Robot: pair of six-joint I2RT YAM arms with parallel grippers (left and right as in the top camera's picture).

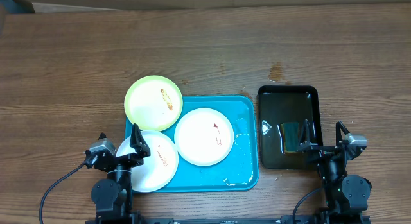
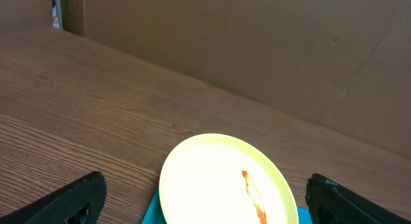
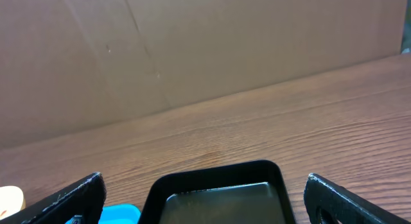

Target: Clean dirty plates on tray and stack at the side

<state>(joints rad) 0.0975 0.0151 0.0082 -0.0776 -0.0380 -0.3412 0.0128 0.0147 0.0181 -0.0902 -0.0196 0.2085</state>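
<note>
The turquoise tray lies at the table's middle. A white plate with a small orange smear sits inside it. A yellow-green plate, smeared orange, overhangs the tray's back left corner. Another white plate overhangs the front left corner. My left gripper hovers open over that front plate, holding nothing. In the left wrist view the yellow-green plate lies ahead between the wide-spread fingers of the left gripper. My right gripper stands open and empty at the black tray's front right.
A glossy black tray right of the turquoise one holds a greenish block. It also fills the space ahead of the right gripper as the black tray. A dark stain marks the wood behind. A cardboard wall stands at the back.
</note>
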